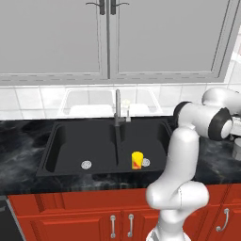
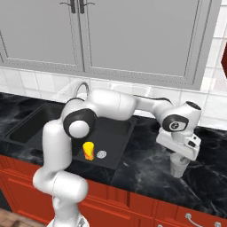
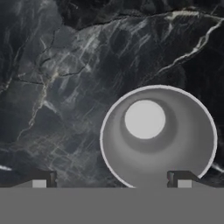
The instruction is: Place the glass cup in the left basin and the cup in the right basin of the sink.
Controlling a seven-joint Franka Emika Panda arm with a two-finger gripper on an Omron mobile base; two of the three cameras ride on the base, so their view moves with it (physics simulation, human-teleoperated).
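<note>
Item: hand, spread wide, poised directly over the glass cup on the bench; nothing is pinched. In the hand view the tumbler sits off-centre toward one finger, so centring is advised before descent and closure. Far left of the hand: left basin, holding only its drain. Nearer: right basin, holding the yellow cup, upright beside the drain.

glass cup mostly in view below hand
</note>
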